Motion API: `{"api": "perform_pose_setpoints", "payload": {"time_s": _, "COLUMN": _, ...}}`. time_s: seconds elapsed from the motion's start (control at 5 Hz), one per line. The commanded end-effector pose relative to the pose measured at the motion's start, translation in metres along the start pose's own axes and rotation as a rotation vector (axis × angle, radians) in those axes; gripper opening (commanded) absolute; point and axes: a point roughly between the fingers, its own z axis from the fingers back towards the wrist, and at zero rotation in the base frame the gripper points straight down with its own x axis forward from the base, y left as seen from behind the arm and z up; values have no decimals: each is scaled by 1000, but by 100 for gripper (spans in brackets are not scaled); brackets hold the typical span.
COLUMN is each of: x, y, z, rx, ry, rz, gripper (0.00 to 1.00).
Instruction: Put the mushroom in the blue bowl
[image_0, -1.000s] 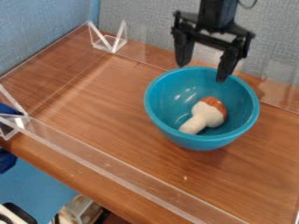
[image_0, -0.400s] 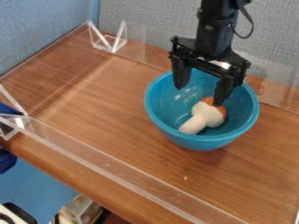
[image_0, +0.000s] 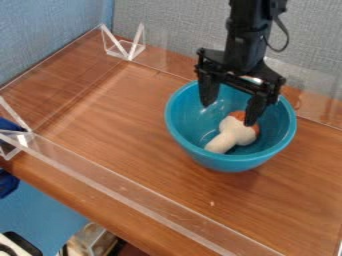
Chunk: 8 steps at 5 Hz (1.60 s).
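The blue bowl (image_0: 191, 140) stands on the wooden table, right of centre. Inside it lies the mushroom (image_0: 230, 136), on its side, cream stem pointing toward the near left and orange-brown cap toward the far right. My black gripper (image_0: 238, 100) hangs straight down over the bowl with its jaws spread wide, nothing between them. Its fingertips (image_0: 209, 96) reach down to about rim level, one over the bowl's far left wall and the other just above the mushroom's cap. I see no contact with the mushroom.
Clear acrylic walls (image_0: 94, 165) fence the wooden table along the front, left and back. A clear triangular bracket (image_0: 123, 42) stands at the far left corner. A blue clamp (image_0: 11, 134) grips the left edge.
The gripper has sunk from above the bowl's far rim down into its mouth, still spread wide. The mushroom and the bowl have not moved.
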Motion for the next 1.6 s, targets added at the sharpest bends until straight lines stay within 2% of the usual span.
{"api": "perform_pose_setpoints", "payload": {"time_s": 0.0, "x": 6, "y": -2, "z": -2, "rx": -1, "ry": -22, "rz": -6, "gripper": 100}}
{"api": "perform_pose_setpoints", "payload": {"time_s": 0.4, "x": 12, "y": -2, "z": -25, "rx": -5, "ry": 6, "rz": -6, "gripper": 100}}
{"api": "perform_pose_setpoints", "payload": {"time_s": 0.6, "x": 15, "y": -1, "z": -31, "rx": -7, "ry": 11, "rz": -4, "gripper": 0}}
{"api": "perform_pose_setpoints", "payload": {"time_s": 0.8, "x": 16, "y": 0, "z": -21, "rx": -13, "ry": -15, "rz": 0, "gripper": 0}}
{"api": "perform_pose_setpoints", "payload": {"time_s": 1.0, "x": 17, "y": 2, "z": -17, "rx": -17, "ry": -24, "rz": 0, "gripper": 100}}
{"api": "perform_pose_setpoints", "payload": {"time_s": 1.2, "x": 19, "y": 5, "z": -11, "rx": -21, "ry": -43, "rz": 2, "gripper": 100}}
{"api": "perform_pose_setpoints", "payload": {"time_s": 1.4, "x": 21, "y": 8, "z": 1, "rx": -18, "ry": -76, "rz": 5, "gripper": 100}}
